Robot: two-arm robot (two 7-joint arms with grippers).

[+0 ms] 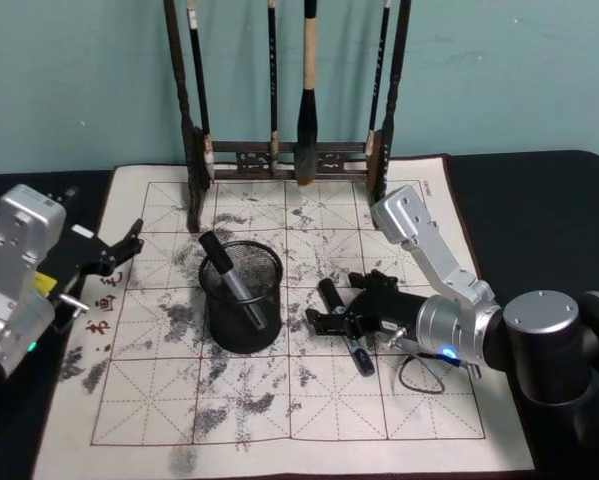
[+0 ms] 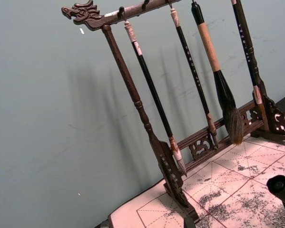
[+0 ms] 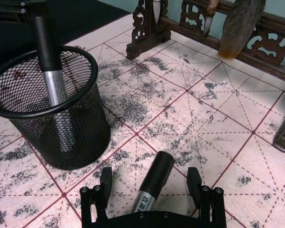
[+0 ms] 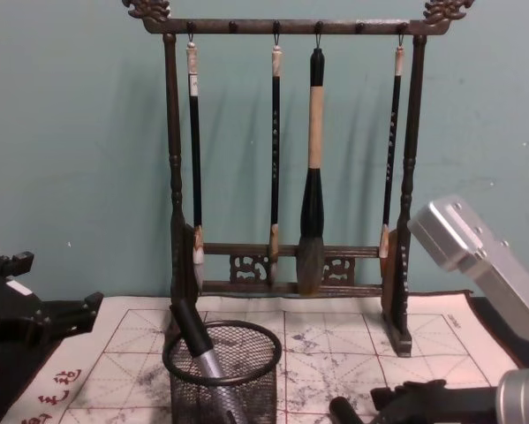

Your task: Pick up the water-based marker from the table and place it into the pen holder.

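Right gripper (image 3: 150,176) is low over the calligraphy mat (image 1: 379,410), right of the pen holder (image 1: 241,325). Jaws spread wide, one finger (image 3: 104,180) on each side of the water-based marker (image 3: 159,167), and the right wrist view shows a clear gap on both sides, so nothing is gripped. That marker lies flat on the mat, black cap pointing away from the wrist camera, grey labelled barrel running back under the gripper body. In the head view it sits just beside the holder's right side, not touching it. The holder stands upright near the middle of the mat and has a second marker (image 1: 229,278) inside, leaning with its black cap sticking up past the rim toward the left rear. Left gripper (image 1: 127,255) is parked at the mat's left edge, well apart from the holder, off the surface. Brush rack (image 4: 290,26) stands at the mat's far edge with four brushes (image 4: 313,194) hanging. The mat is ink-blotched, red grid lines, on a black table (image 1: 539,200).
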